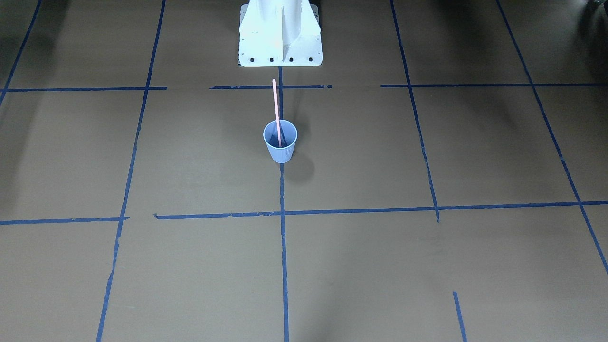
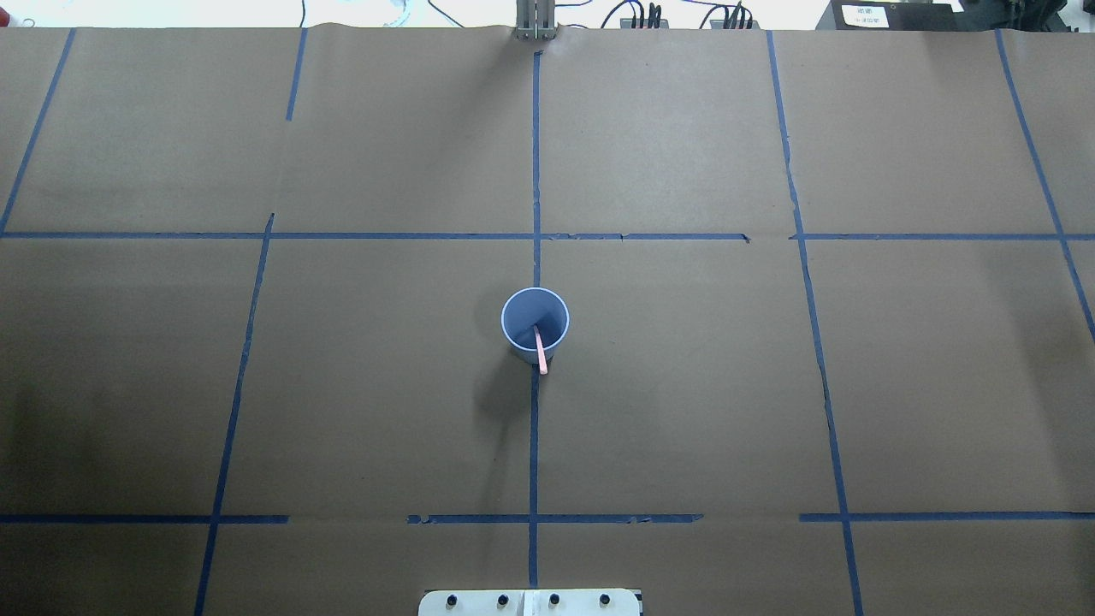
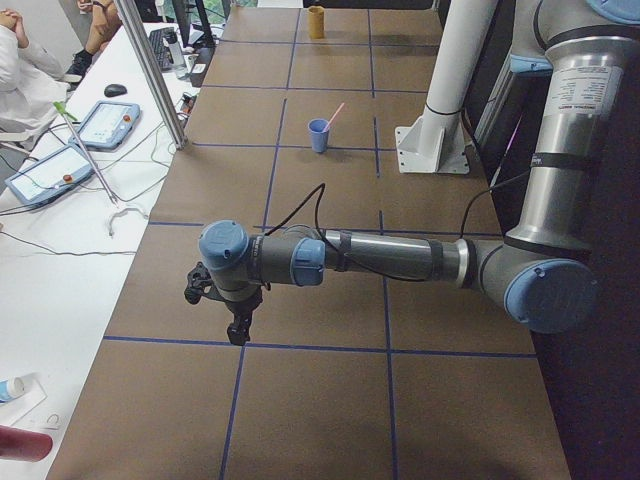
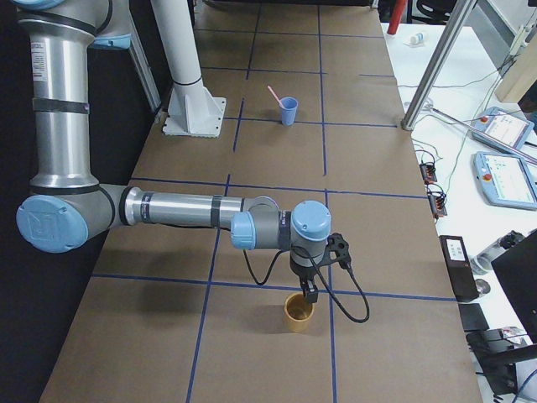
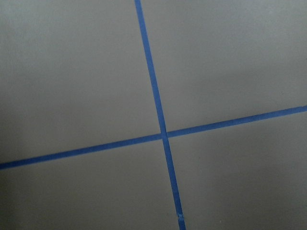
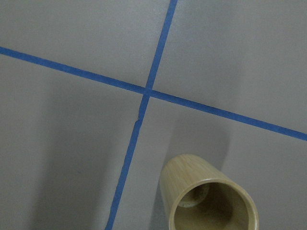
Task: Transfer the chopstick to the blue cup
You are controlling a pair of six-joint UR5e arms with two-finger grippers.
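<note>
The blue cup [image 1: 281,153] stands upright at the table's middle, on the centre tape line. One pale pink chopstick [image 1: 275,107] stands in it and leans over the rim toward the robot's base. Both also show from overhead, the cup [image 2: 522,315] and the chopstick [image 2: 541,352]. My left gripper [image 3: 238,335] hangs over bare table at the table's left end. My right gripper [image 4: 310,294] hangs just above a bamboo cup at the right end. Neither gripper shows in the wrist, overhead or front views, but both are open.
A bamboo cup [image 4: 299,312] stands upright below my right gripper and looks empty in the right wrist view [image 6: 208,196]. The robot's white base [image 1: 280,35] is behind the blue cup. Dark blue tape lines grid the brown table. Operators' gear lies past the far edge.
</note>
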